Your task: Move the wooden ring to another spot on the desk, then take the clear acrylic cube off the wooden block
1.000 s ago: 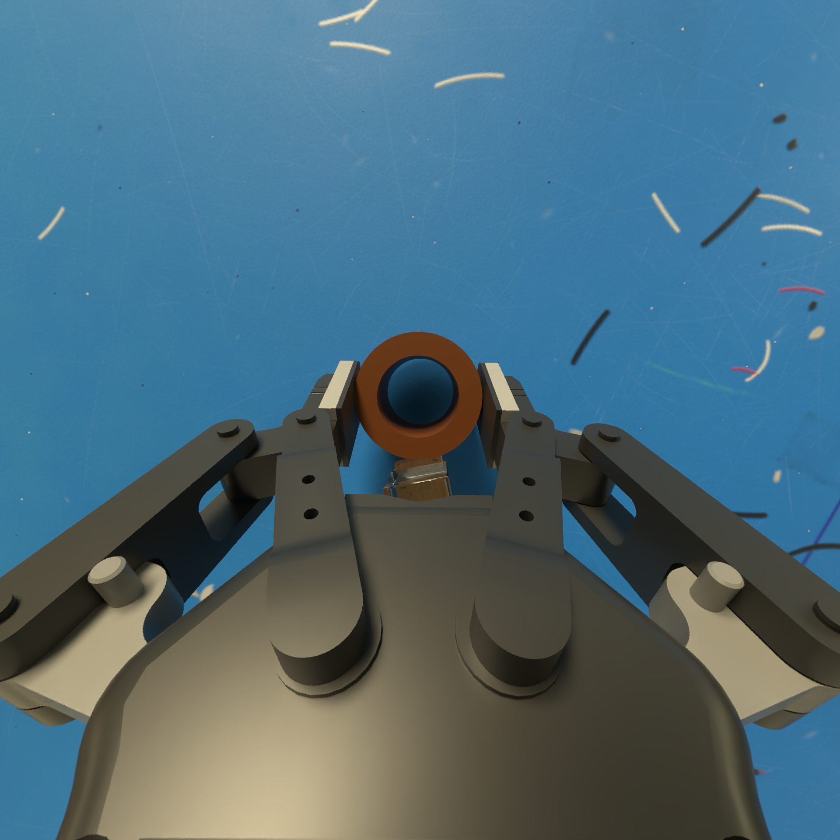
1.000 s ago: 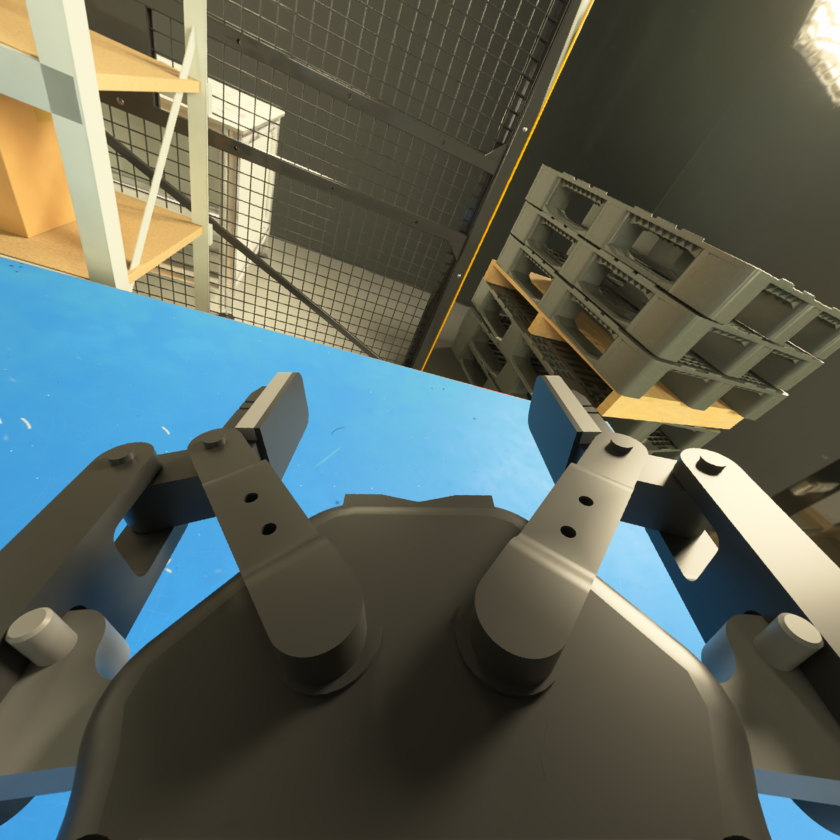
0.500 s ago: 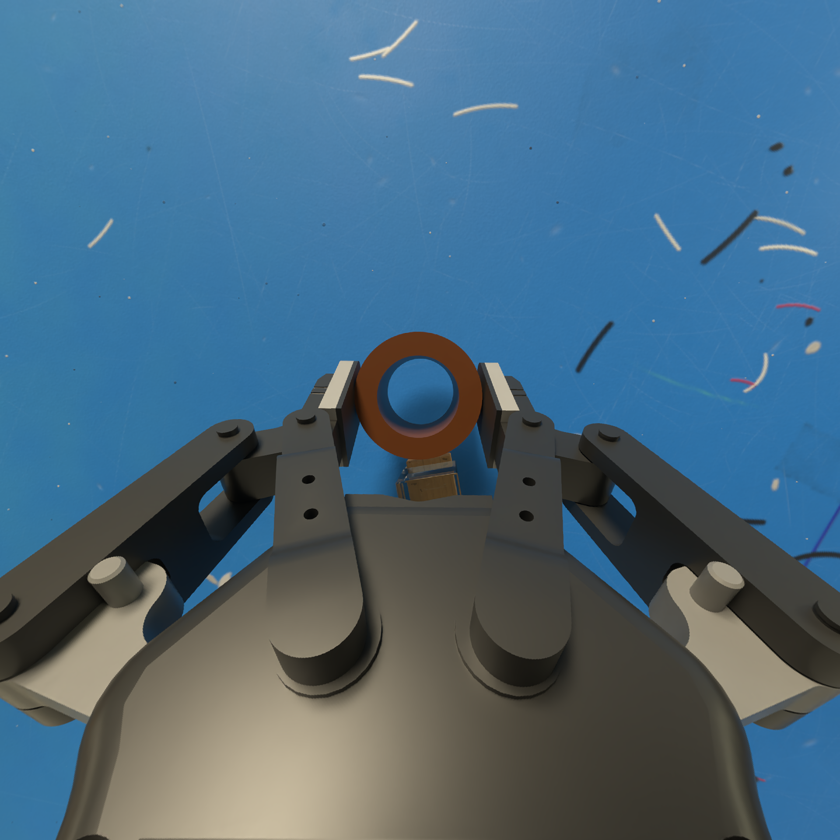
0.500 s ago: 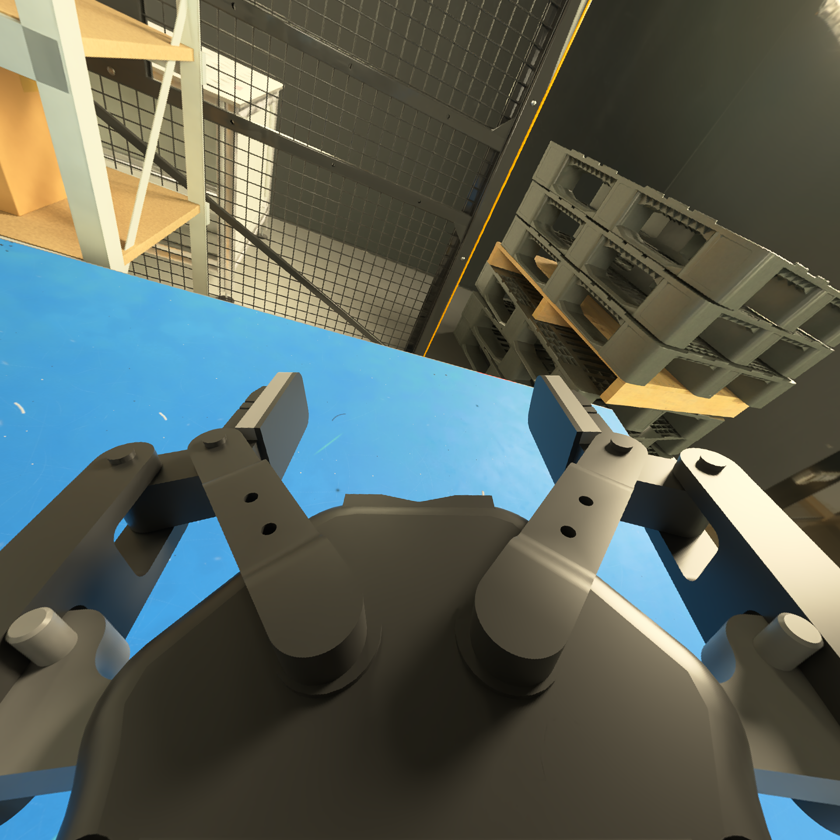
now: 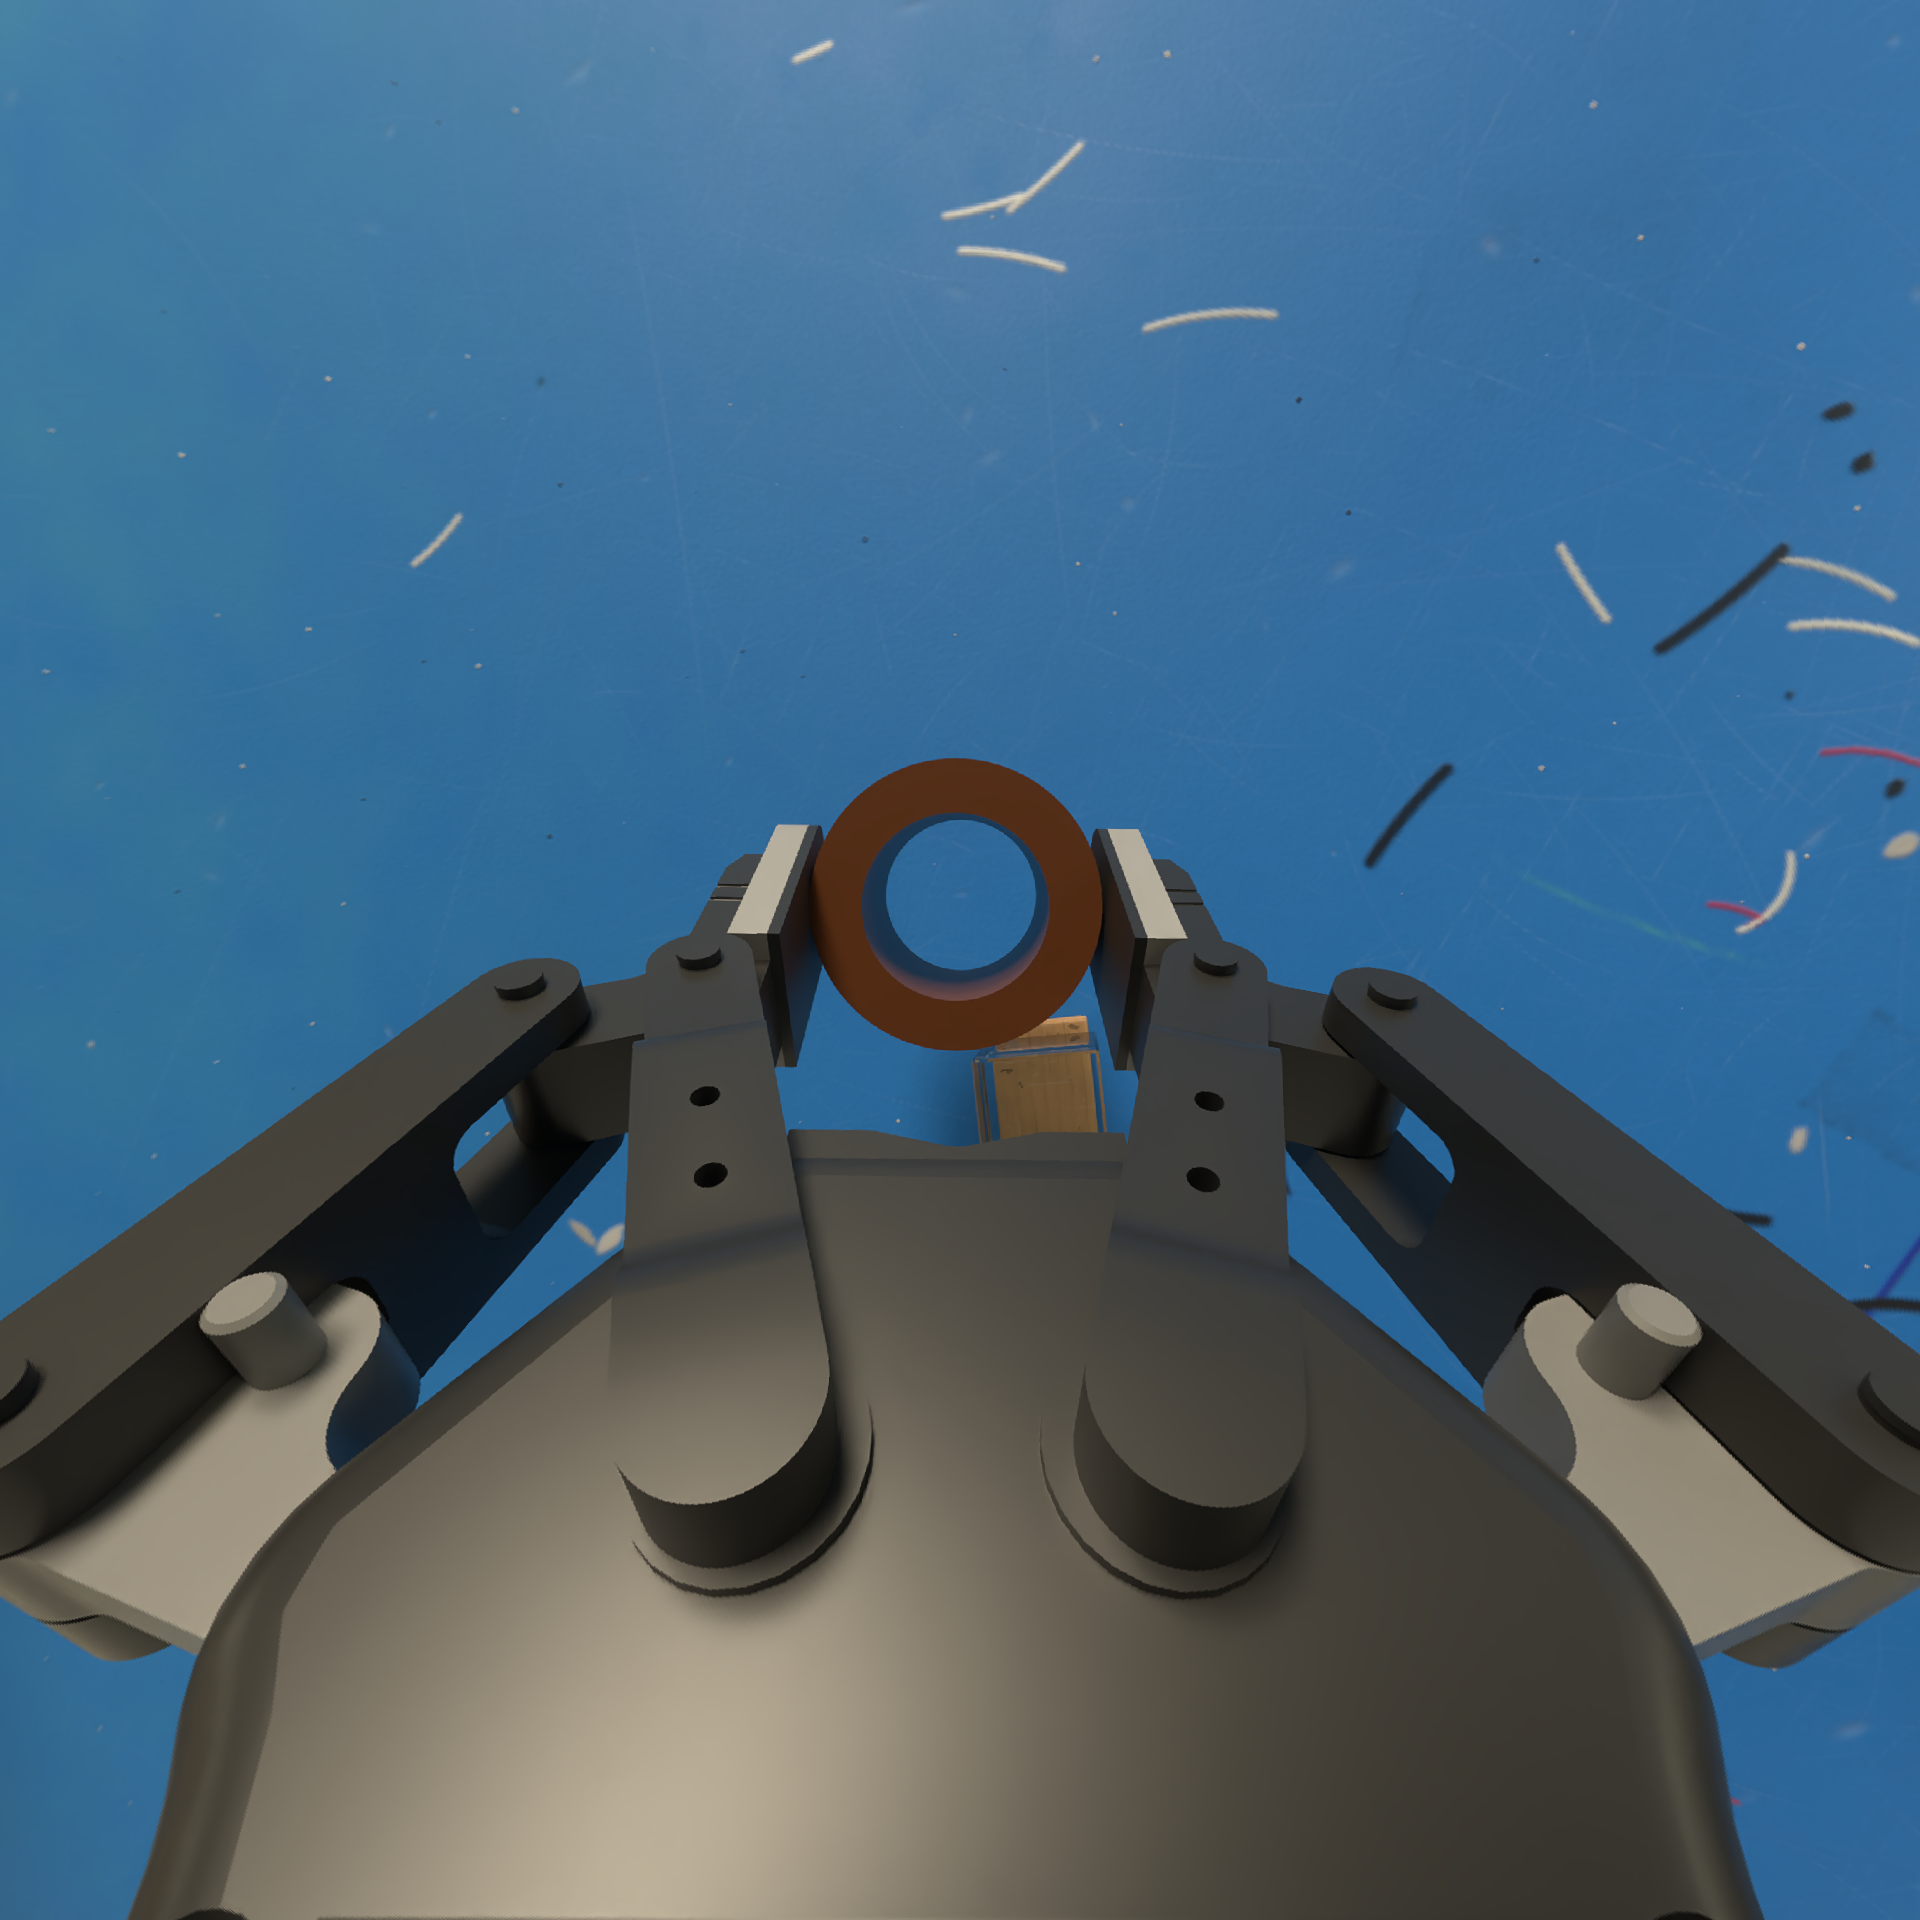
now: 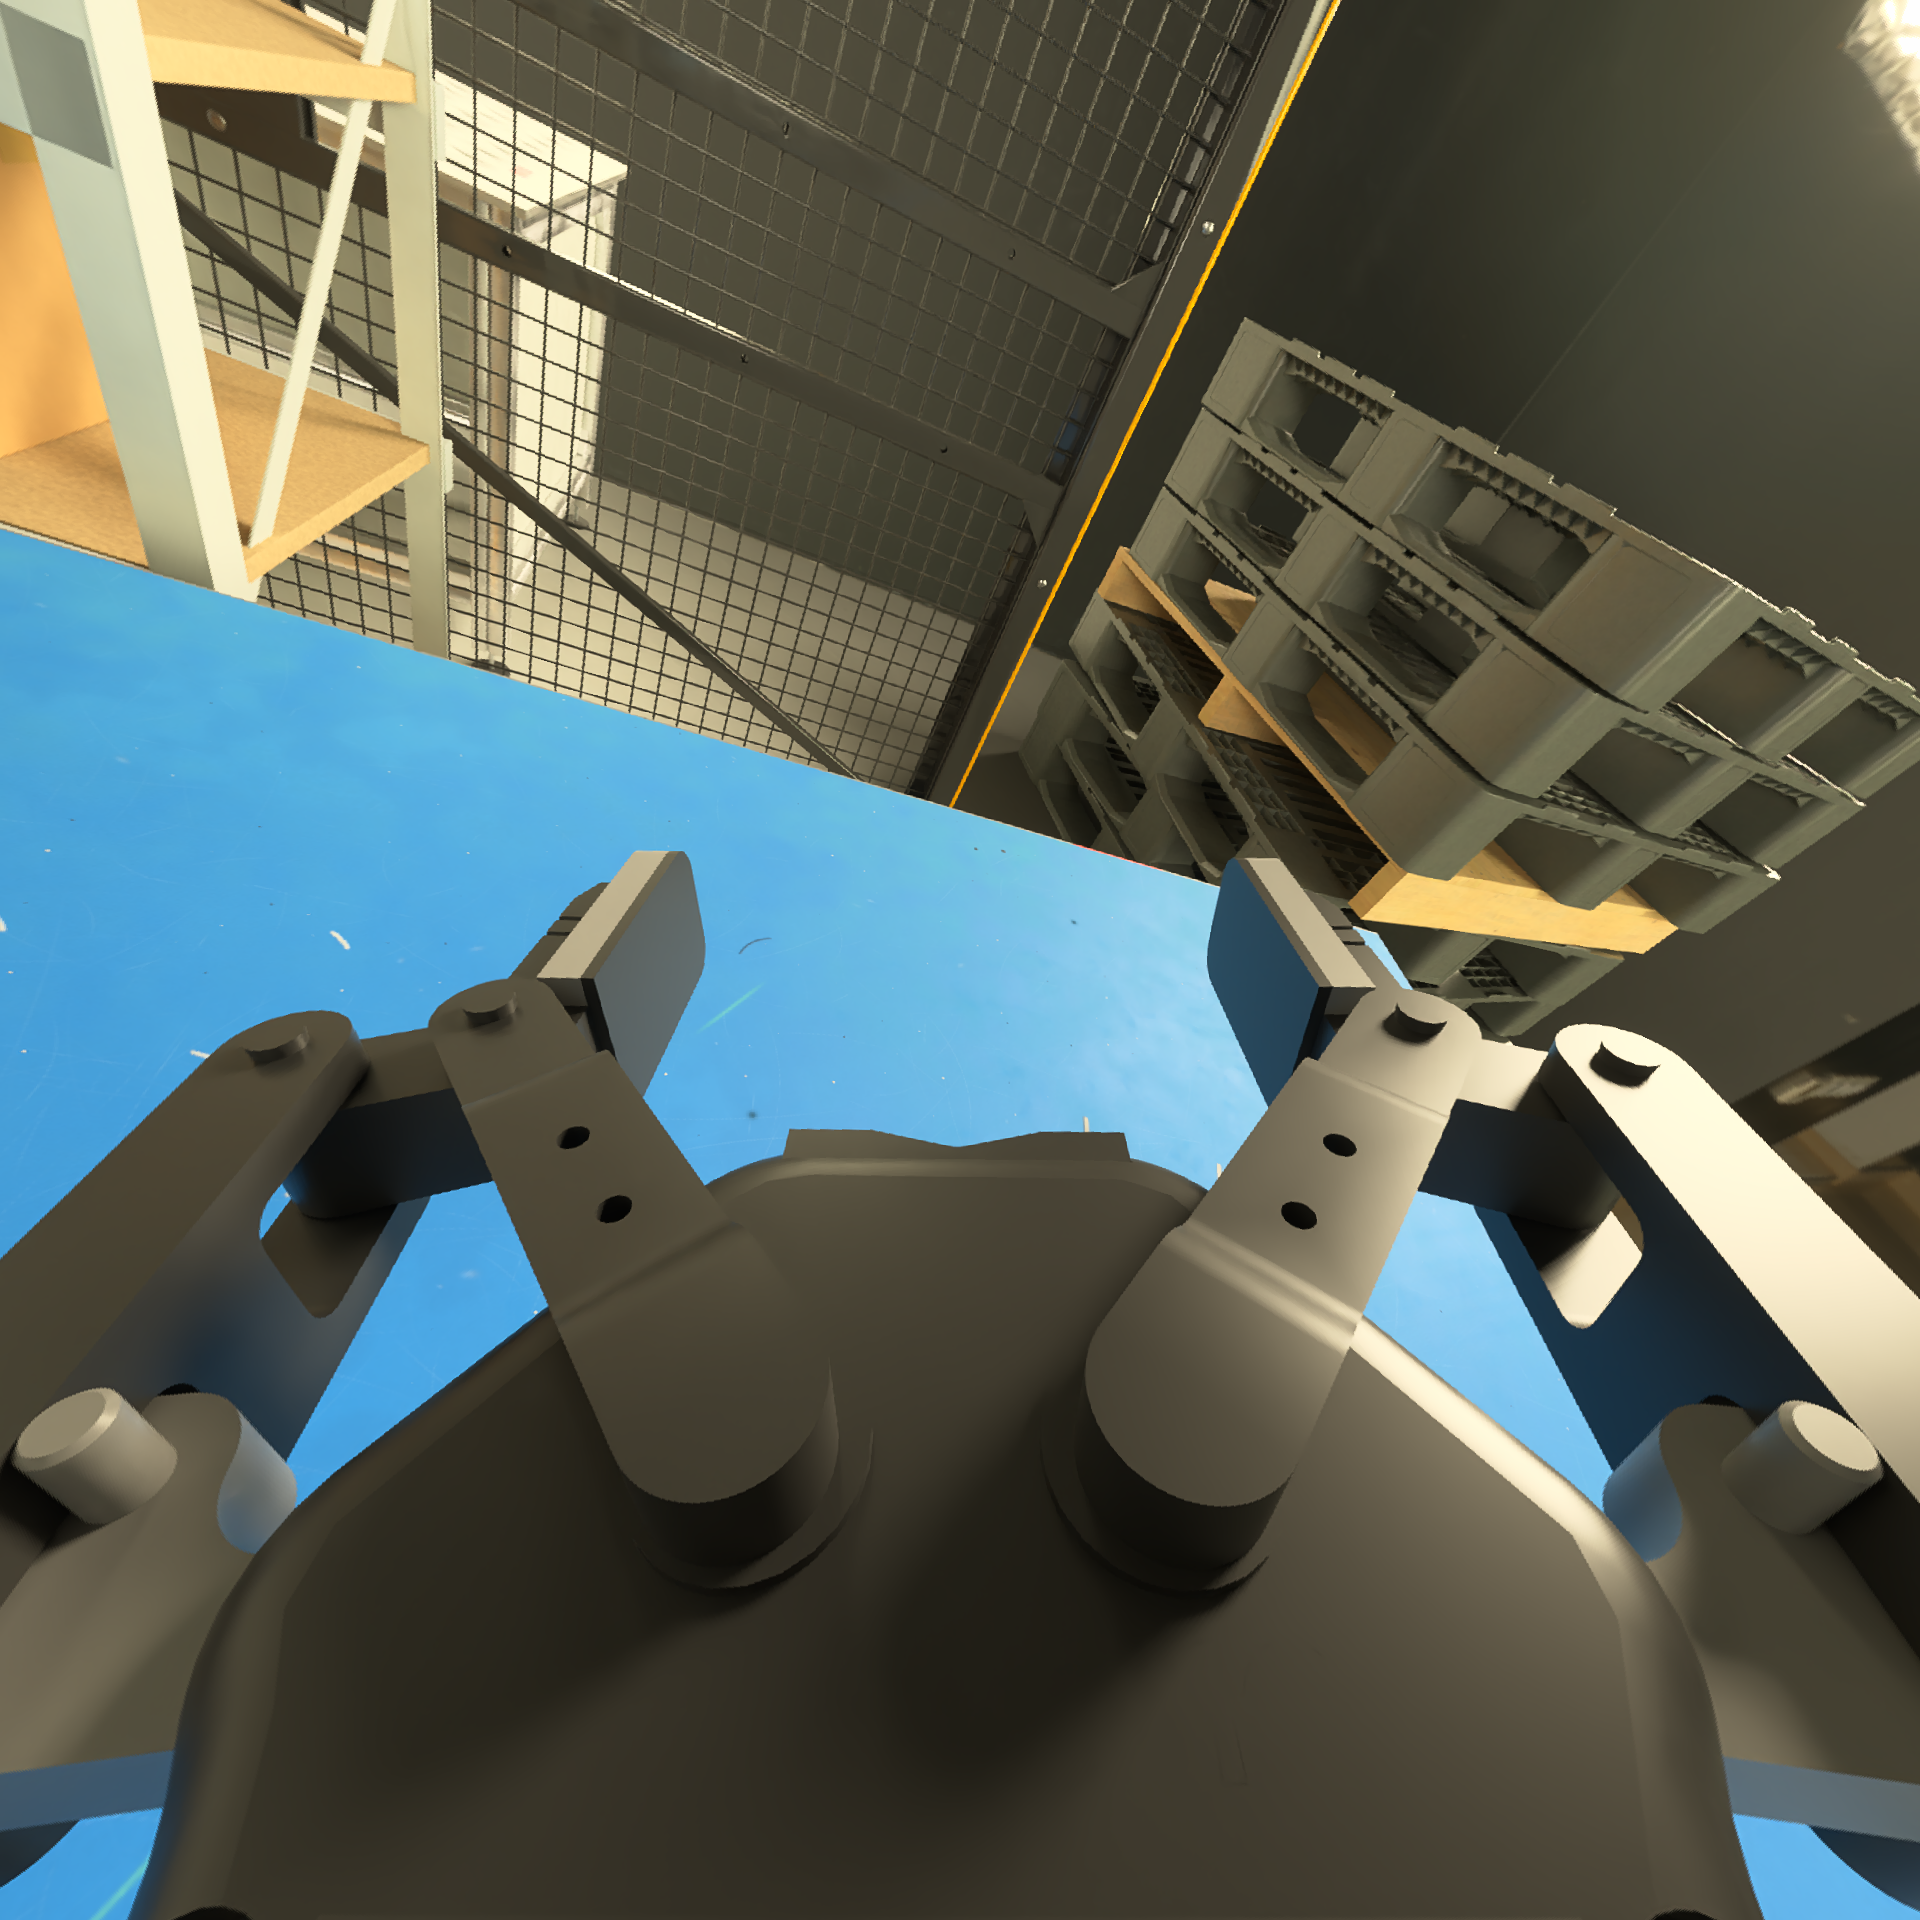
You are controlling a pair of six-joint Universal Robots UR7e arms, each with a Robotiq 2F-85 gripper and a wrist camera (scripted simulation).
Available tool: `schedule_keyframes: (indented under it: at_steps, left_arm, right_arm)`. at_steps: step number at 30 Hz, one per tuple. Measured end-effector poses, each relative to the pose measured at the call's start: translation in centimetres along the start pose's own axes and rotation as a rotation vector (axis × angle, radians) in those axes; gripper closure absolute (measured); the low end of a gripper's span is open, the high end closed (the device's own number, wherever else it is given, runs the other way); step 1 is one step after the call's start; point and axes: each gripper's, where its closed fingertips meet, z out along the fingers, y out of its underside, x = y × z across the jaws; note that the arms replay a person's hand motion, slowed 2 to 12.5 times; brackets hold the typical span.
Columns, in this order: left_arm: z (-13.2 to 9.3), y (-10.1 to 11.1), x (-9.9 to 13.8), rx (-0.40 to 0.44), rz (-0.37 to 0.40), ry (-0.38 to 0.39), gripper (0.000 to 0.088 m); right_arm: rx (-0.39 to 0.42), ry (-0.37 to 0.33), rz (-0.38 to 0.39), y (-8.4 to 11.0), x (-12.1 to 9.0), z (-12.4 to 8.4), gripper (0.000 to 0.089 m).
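Note:
In the left wrist view my left gripper (image 5: 956,904) is shut on the brown wooden ring (image 5: 844,904) and holds it above the blue desk (image 5: 623,520). Both pads press the ring's outer sides, and I see the desk through its hole. Just below the ring, partly hidden by it and the gripper body, the clear acrylic cube (image 5: 985,1086) sits on the light wooden block (image 5: 1049,1091). In the right wrist view my right gripper (image 6: 951,935) is open and empty above the desk (image 6: 312,831) near its far edge.
Thin pale, dark and red scraps (image 5: 1725,613) litter the desk, mostly at the right. Beyond the desk edge in the right wrist view stand a wire mesh fence (image 6: 779,364), wooden shelving (image 6: 208,416) and stacked grey pallets (image 6: 1507,675).
My left gripper has risen with the ring, the desk marks sliding down and the block and cube shifting right below it. The right wrist view has tilted slightly, its gripper still open.

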Motion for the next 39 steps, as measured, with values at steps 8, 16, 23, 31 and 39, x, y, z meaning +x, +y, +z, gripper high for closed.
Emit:
schedule_keyframes:
  at_steps: [8, 16, 23, 31, 39]
  left_arm:
    - [-1.7, -0.7, -0.9, 0.014, -0.013, -0.075, 0.0433]
    - [-3.9, -2.6, -1.4, 0.062, -0.003, -0.157, 0.0433]
    - [-6.0, -5.5, -1.1, 0.152, 0.035, -0.224, 0.0433]
    - [-7.9, -9.8, 0.9, 0.283, 0.091, -0.246, 0.0433]
    - [-8.2, -13.7, 4.8, 0.352, 0.136, -0.165, 0.0433]
  right_arm:
    - [0.001, 0.019, -0.019, 0.0, 0.2, 0.0, 0.0054]
    - [-0.004, 0.036, -0.04, 0.0, 0.3, 0.1, 0.005]
    - [-0.009, 0.045, -0.054, 0.1, 0.3, 0.1, 0.0048]
    - [-0.012, 0.043, -0.061, 0.1, 0.1, 0.2, 0.0047]
    - [-0.017, 0.034, -0.058, 0.2, -0.2, 0.3, 0.0048]
